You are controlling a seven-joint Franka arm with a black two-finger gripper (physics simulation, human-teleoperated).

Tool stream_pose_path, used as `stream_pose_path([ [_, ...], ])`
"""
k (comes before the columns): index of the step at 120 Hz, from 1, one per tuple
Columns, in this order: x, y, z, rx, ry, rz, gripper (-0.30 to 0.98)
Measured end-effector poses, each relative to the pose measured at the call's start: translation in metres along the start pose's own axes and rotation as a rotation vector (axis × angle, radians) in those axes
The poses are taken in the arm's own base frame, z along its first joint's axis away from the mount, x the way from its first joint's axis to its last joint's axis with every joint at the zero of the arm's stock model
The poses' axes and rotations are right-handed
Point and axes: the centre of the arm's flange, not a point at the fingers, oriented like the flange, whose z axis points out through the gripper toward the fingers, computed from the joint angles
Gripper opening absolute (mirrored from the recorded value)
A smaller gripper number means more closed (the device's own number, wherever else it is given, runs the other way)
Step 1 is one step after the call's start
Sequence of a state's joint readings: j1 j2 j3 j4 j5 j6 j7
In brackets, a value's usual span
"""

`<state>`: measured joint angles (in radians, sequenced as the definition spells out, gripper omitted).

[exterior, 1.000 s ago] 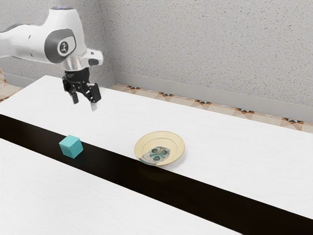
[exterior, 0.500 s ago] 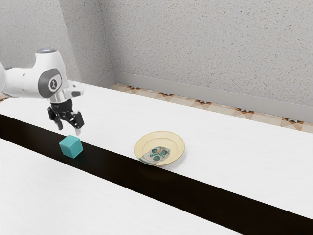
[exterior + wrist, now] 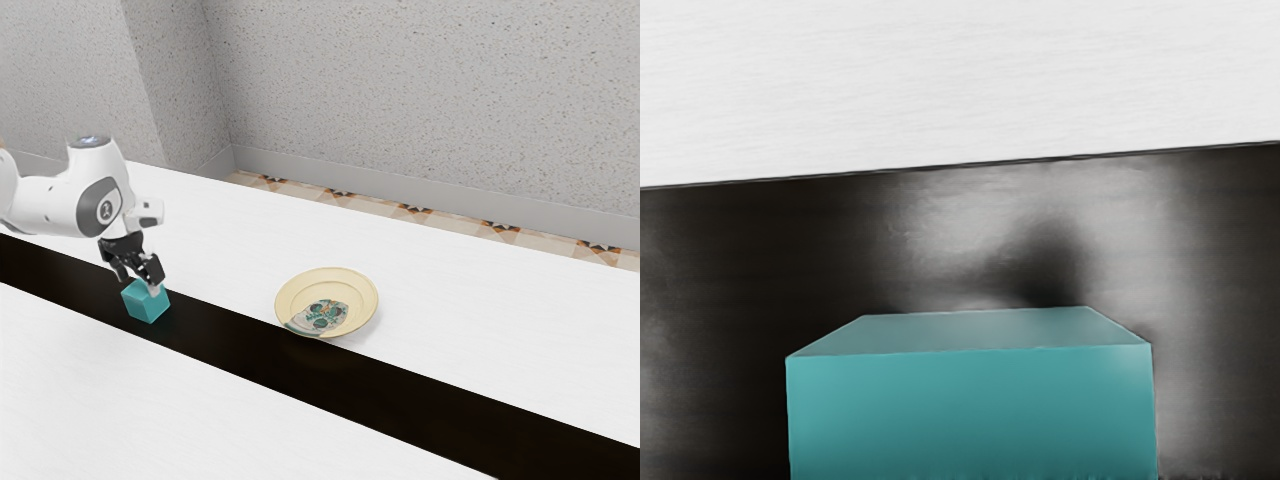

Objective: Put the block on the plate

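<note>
End effector (image 3: pixel 139 281): had lowered to block (image 3: pixel 147 306), fingers wide.
Plate (image 3: pixel 297 298): lay apart from block.
Grasp: seemed next.

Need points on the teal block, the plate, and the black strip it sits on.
Teal block (image 3: pixel 972 415): wrist view, on its broad side face.
Plate (image 3: pixel 371 300): exterior view, on its rim toward the view's right.
Black strip (image 3: pixel 400 395): exterior view, on its bare surface, beyond the plate toward the view's right.
</note>
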<state>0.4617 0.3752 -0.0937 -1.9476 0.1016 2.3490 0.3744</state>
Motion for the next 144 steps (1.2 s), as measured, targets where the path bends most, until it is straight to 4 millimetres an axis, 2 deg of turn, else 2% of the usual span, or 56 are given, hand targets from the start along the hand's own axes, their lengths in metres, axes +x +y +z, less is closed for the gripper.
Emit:
stream_pose_path([
  [23, -0.005, 0.002, 0.022, -0.016, -0.018, 0.019, 0.69],
  [41, -0.006, 0.002, 0.03, -0.022, -0.019, 0.027, 0.66],
  [74, -0.002, 0.001, 0.027, -0.018, 0.004, 0.03, 0.45],
  [105, -0.002, -0.002, 0.02, -0.008, 0.013, 0.021, 0.35],
  [111, -0.001, 0.0, 0.013, -0.003, 0.021, 0.021, 0.34],
  [125, 0.011, 0.021, -0.013, 0.016, 0.056, 0.057, 0.32],
  [137, 0.03, 0.066, -0.035, 0.026, 0.09, 0.126, 0.31],
  [144, 0.042, 0.1, -0.047, 0.028, 0.111, 0.178, 0.31],
])
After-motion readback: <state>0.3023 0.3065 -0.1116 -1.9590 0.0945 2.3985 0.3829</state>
